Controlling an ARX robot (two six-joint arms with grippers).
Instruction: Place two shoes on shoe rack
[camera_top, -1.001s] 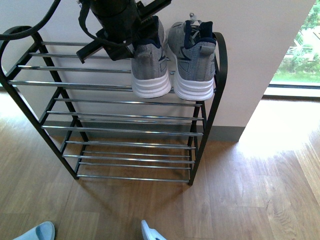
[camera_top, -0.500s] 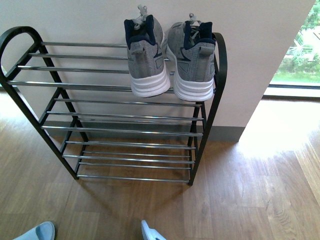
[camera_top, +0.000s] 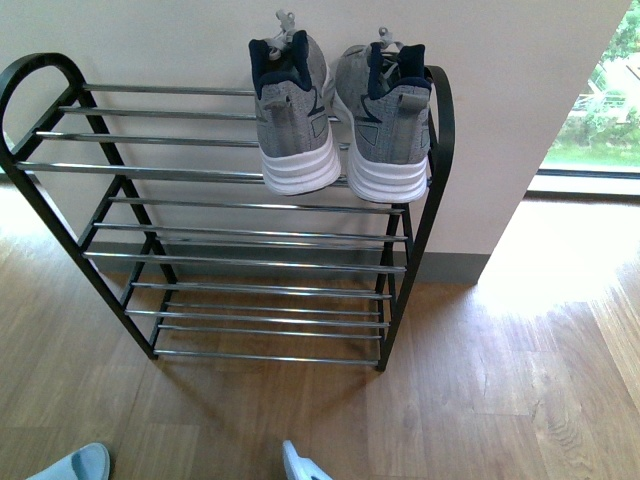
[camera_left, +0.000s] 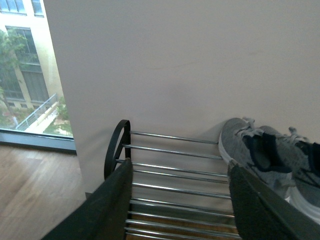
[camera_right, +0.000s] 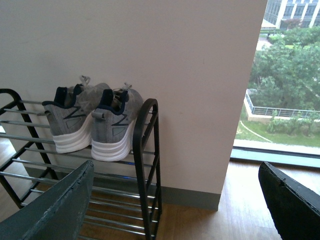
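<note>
Two grey knit sneakers, the left one (camera_top: 295, 115) and the right one (camera_top: 385, 115), stand side by side, heels toward me, on the top tier at the right end of the black shoe rack (camera_top: 250, 175). They also show in the left wrist view (camera_left: 260, 155) and the right wrist view (camera_right: 95, 120). My left gripper (camera_left: 180, 200) is open and empty, held back in front of the rack. My right gripper (camera_right: 175, 200) is open and empty, off to the right of the rack. Neither arm shows in the front view. Two pale blue slides (camera_top: 70, 465) (camera_top: 305, 465) lie on the floor at the near edge.
The rack (camera_right: 150, 165) stands against a pale wall (camera_top: 500, 100) on a wooden floor (camera_top: 480, 380). A window (camera_top: 600, 110) with greenery outside is to the right; the wall ends in a corner there.
Earlier an arm hung over the left sneaker at the top of the front view. It has since withdrawn out of that view. The sneakers have stayed in place.
</note>
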